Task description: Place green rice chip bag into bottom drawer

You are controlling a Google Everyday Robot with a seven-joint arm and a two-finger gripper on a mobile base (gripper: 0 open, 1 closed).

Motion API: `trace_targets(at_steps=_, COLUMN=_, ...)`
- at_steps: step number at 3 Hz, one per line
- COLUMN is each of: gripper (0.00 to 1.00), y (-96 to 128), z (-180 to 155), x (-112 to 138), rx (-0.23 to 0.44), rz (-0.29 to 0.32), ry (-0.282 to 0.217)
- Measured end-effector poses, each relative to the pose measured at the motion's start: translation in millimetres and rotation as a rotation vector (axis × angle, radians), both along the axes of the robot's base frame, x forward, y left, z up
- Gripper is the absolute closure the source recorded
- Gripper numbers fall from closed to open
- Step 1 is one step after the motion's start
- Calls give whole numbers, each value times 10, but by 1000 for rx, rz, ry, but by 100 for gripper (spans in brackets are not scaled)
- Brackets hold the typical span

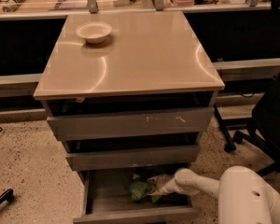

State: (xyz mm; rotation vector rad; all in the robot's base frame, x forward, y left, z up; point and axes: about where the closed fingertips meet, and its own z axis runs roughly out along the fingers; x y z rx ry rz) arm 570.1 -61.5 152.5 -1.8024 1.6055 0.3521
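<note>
The green rice chip bag (141,189) lies crumpled inside the open bottom drawer (107,210), right of its middle. My gripper (155,187) reaches into the drawer from the right on a white arm and is at the bag's right side, touching it. The bag's far side sits in the shadow under the middle drawer.
A cream bowl (94,32) stands at the back left of the cabinet's tan top (140,64). The top drawer (130,122) and middle drawer (133,157) stand slightly pulled out above. A black office chair (266,120) is to the right. A dark object (1,200) lies on the floor at left.
</note>
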Motion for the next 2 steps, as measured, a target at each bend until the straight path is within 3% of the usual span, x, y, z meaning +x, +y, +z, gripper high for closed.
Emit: trace_targets(at_steps=2, gripper=12, y=124, z=20, x=2, rx=-28, rz=27, ry=-54)
